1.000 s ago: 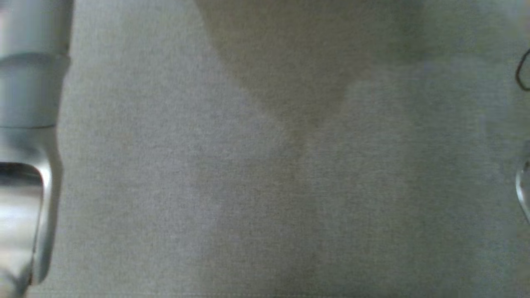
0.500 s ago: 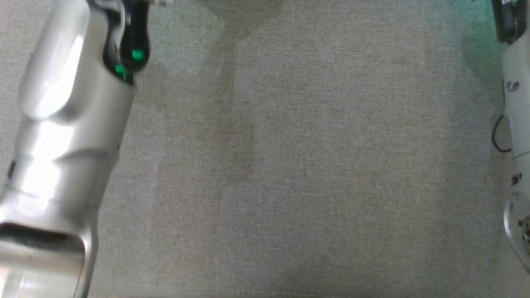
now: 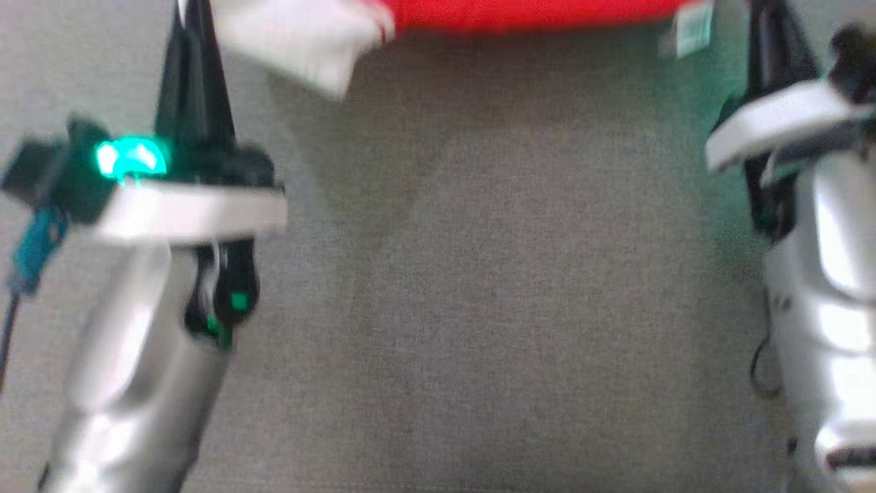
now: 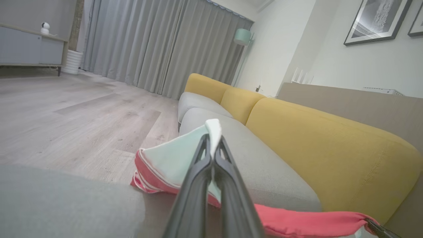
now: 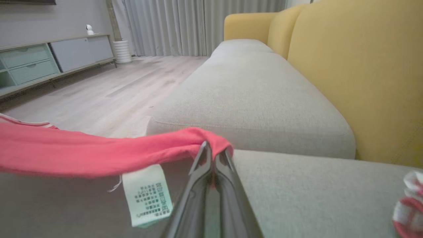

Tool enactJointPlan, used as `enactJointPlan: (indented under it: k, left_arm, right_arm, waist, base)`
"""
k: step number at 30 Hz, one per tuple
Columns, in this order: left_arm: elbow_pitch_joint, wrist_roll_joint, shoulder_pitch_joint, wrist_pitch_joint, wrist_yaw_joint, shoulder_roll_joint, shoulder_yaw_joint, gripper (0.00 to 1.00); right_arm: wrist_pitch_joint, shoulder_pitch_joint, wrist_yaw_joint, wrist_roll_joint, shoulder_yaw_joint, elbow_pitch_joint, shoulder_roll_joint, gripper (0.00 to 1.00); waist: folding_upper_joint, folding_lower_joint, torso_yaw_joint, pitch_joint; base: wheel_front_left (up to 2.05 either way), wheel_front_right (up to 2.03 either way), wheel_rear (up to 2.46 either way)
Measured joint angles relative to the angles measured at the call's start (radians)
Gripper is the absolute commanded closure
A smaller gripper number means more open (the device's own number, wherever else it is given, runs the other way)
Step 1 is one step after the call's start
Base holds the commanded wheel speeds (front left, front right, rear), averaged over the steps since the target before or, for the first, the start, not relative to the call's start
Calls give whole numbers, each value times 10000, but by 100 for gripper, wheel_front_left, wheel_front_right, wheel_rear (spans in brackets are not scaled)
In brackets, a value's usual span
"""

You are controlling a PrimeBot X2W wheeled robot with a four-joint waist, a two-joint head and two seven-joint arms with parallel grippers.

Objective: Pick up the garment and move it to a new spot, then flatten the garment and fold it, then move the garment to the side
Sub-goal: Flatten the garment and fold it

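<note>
The garment [image 3: 520,12] is red with a white part [image 3: 301,41] and hangs stretched between my two grippers above the grey sofa seat [image 3: 520,287]. My left gripper [image 3: 190,17] is shut on the pale end; in the left wrist view the white cloth [image 4: 172,158] sticks up between the left gripper's [image 4: 211,142] fingers. My right gripper [image 3: 766,27] is shut on the red end; in the right wrist view the red edge [image 5: 99,152] folds over the right gripper's [image 5: 213,148] tips. A white care label [image 5: 148,195] dangles below it.
Yellow back cushions [image 4: 330,142] run along the far side of the grey seats. Wooden floor [image 4: 82,109] lies off the seat's front edge. A small red-and-white striped item [image 5: 408,205] lies on the seat beside my right gripper. A low cabinet [image 5: 49,59] stands across the room.
Both grippers have moved lower, while the head camera's view of the seat is about the same. Both wrists, the dark fingers and the stretched red garment now show at the top, where before there was bare seat and forearms.
</note>
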Motion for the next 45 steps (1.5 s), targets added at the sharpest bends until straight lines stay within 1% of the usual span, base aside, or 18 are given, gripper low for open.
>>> enactJointPlan:
  k: [1, 6, 11, 15, 19, 21, 24, 25, 29, 34, 40, 45]
  left_arm:
    - [-537, -123, 869, 2, 184, 71, 8, 100]
    - [-1668, -385, 3038, 0, 746, 307, 56, 100]
    - [-2581, -422, 5026, 15, 1166, 485, -13, 100]
    - [-3118, -420, 6322, 198, 1453, 686, -207, 100]
    - [-3522, -431, 7479, 437, 1737, 966, -368, 100]
    - [-3770, -525, 7938, 629, 1812, 1185, -391, 100]
    - [-4075, -598, 8322, 905, 1908, 1413, -449, 100]
    - [-4125, -625, 8382, 966, 1969, 1461, -453, 100]
    - [-4125, -754, 8467, 1133, 1977, 1507, -502, 100]
    - [-3499, -794, 8279, 1214, 1868, 1394, -711, 100]
    - [-2504, -936, 7543, 1229, 1528, 1124, -754, 100]
    - [-1739, -932, 6443, 1216, 1246, 966, -744, 100]
  right_arm:
    - [96, 838, 0, 153, 0, -596, 182, 100]
    - [610, 3099, 0, 600, 29, -2228, 460, 100]
    - [1308, 5408, 0, 612, -196, -4265, 658, 100]
    - [1988, 7283, 0, 650, -293, -5827, 794, 100]
    - [2805, 9003, 0, 698, -240, -7129, 953, 100]
    - [3129, 9607, 0, 698, -176, -7699, 978, 100]
    - [3490, 10076, 0, 738, -104, -8314, 982, 100]
    - [3597, 10138, 0, 803, -96, -8420, 984, 100]
    - [3933, 10190, 0, 823, -86, -8454, 984, 100]
    - [3931, 10097, 0, 984, 65, -7588, 989, 100]
    - [3839, 9466, 0, 1237, 222, -6506, 989, 100]
    - [3858, 8626, 0, 1200, 274, -5866, 988, 100]
  waist:
    - [0, -1, 20, -344]
    - [0, -2, 66, -1269]
    - [1, -2, 147, -2143]
    - [1, -1, 209, -2711]
    - [1, -1, 218, -3175]
    - [1, -1, 196, -3334]
    - [1, 0, 168, -3447]
    - [0, 0, 160, -3457]
    - [0, 1, 147, -3398]
    - [0, 2, 153, -3280]
    - [0, 3, 104, -3055]
    - [0, 3, 34, -2747]
  base:
    - [0, 0, 0]
    - [0, 0, 0]
    - [0, 0, 0]
    - [0, 0, 0]
    - [0, 0, 0]
    - [0, 0, 0]
    - [0, 0, 0]
    - [0, 0, 0]
    - [0, 0, 0]
    - [0, 0, 0]
    - [0, 0, 0]
    - [0, 0, 0]
